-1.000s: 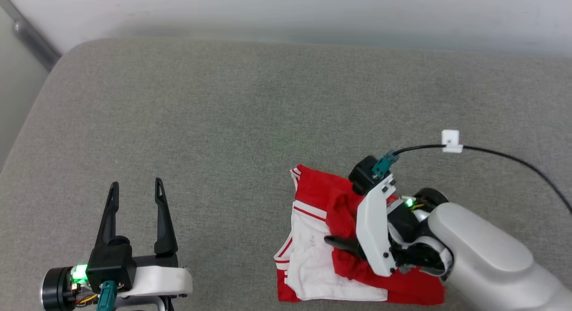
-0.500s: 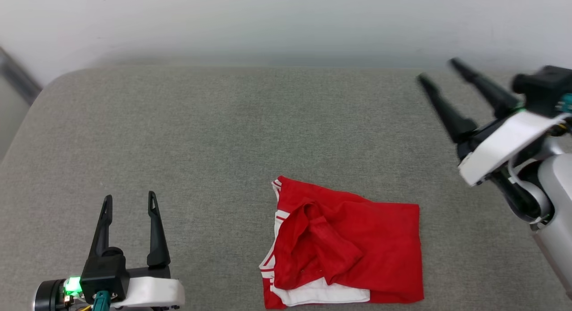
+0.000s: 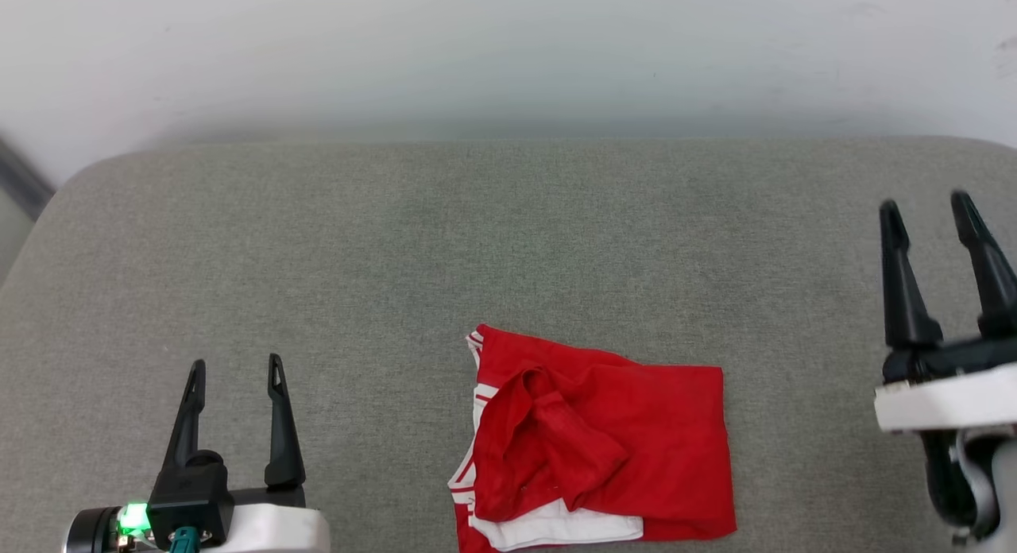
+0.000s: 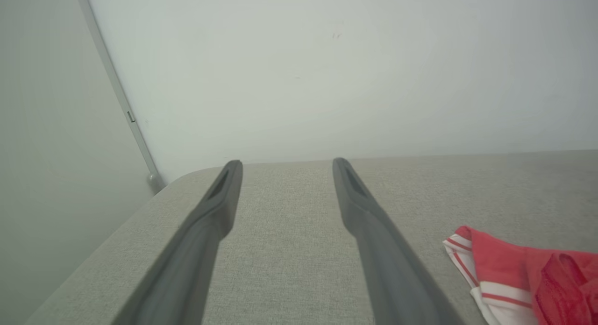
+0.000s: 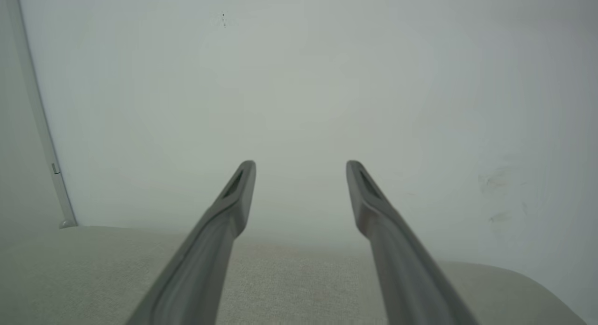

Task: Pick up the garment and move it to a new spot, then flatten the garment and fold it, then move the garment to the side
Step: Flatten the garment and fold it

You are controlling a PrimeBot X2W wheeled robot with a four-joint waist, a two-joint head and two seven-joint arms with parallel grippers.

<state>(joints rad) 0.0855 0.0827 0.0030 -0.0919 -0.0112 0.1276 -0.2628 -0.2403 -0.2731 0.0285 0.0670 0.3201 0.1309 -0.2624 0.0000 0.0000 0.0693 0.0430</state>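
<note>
Near front edge of grey fabric cushion (image 3: pixel 397 243), slightly right of centre: jersey (image 3: pixel 659 434), lying as a rough folded rectangle. White sleeve panel (image 3: pixel 556 527) and red-white striped trim poking out along left and bottom edges; loose red flap (image 3: pixel 548 434) bunched on top of left half. No lettering visible. Touching neither tool.

Left tool (image 3: pixel 235 363) low on robot's left, jaws apart, gripping nothing, well apart from jersey. Right tool (image 3: pixel 925 203) off to robot's right, jaws likewise apart and empty, clear of the cloth, aimed at pale wall (image 3: pixel 477 52).

Fold looks done; side move either finished or pending, can't tell.

Handling call: light, soft, limp knit, probably a bit slick. Zero stiffness, so expect sag and unfolding if lifted by one layer. Best to pinch through the whole stack at right edge or far right corner: flat, aligned layers there. Avoid the bunched flap, likely to peel off alone. Alternative: low grip and slide across cushion, at risk of rucking the fold through fabric-on-fabric drag. Watch for snagging cushion cover with the tool.
</note>
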